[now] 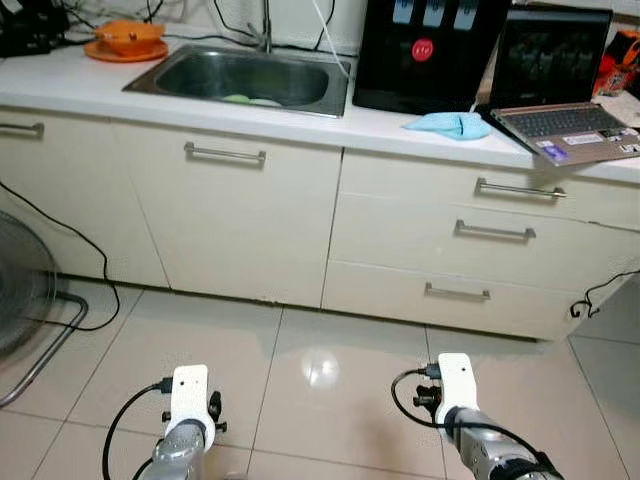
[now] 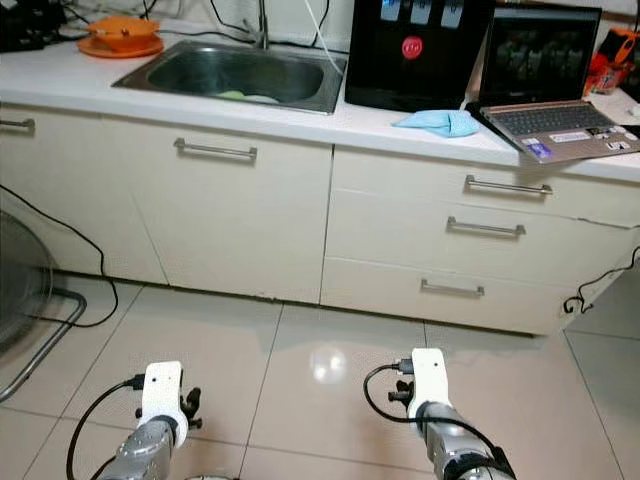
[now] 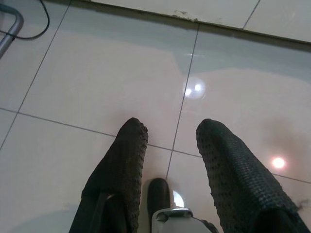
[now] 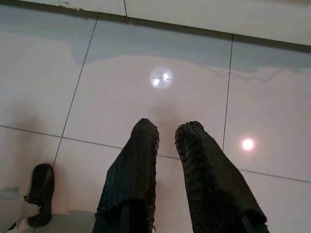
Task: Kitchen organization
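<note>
A white counter [image 1: 60,85] runs across the back. On it stands an orange bowl on an orange plate [image 1: 127,38], left of a steel sink [image 1: 205,68] with a green and a pale item [image 1: 248,100] in its basin. A blue cloth [image 1: 448,124] lies in front of a black appliance [image 1: 425,55]. Both arms hang low over the tiled floor, the left wrist [image 1: 189,396] and the right wrist [image 1: 457,381] well short of the cabinets. My left gripper [image 3: 171,128] is open and holds nothing. My right gripper [image 4: 167,127] is open by a narrower gap, also holding nothing.
An open laptop [image 1: 560,115] sits at the counter's right end, its corner past the edge. Below are cabinet doors [image 1: 225,215] and three drawers [image 1: 495,235] with bar handles. A floor fan [image 1: 22,295] and a black cable [image 1: 95,300] stand at the left. Glossy tiles lie between me and the cabinets.
</note>
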Robot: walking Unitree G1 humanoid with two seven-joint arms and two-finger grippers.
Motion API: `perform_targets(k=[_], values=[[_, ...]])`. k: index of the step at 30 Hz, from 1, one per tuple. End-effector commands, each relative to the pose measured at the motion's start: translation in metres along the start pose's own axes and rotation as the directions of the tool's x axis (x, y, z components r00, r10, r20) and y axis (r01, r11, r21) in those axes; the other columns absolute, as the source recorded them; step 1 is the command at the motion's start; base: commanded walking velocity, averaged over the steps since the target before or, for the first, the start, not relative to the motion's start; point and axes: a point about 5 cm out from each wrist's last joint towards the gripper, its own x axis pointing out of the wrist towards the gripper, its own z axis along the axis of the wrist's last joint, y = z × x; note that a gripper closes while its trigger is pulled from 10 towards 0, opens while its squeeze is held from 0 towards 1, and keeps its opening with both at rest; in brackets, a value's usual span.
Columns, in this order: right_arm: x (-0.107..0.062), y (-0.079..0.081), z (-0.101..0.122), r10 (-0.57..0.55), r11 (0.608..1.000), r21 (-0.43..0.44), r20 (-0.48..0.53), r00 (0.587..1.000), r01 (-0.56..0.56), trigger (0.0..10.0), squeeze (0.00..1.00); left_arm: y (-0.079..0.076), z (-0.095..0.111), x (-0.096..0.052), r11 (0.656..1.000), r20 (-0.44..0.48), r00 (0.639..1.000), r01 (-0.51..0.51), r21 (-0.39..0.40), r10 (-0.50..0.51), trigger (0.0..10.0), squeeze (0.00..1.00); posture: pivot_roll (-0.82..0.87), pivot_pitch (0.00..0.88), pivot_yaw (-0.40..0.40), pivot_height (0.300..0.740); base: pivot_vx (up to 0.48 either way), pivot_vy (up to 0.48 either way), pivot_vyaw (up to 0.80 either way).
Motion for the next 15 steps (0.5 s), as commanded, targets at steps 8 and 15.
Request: perform_targets(k=[8, 15], values=[[-0.002, -0.004, -0.006, -0.007, 1.0, -0.013, -0.029, 1.0, 0.006, 10.0, 0.0, -0.002, 0.004, 0.003, 1.0, -0.022, 1.0, -0.004, -0.003, 0.004, 10.0, 0.0, 0.04, 0.007, -0.071, 0.718, 0.0, 0.0, 0.0], [-0.003, 0.0, -0.014, 0.007, 1.0, -0.023, -0.055, 0.998, -0.009, 10.0, 0.0, -0.001, 0.003, 0.003, 1.0, -0.053, 0.999, 0.001, 0.024, 0.001, 10.0, 0.0, 0.04, 0.009, -0.069, 0.718, 0.0, 0.0, 0.0]])
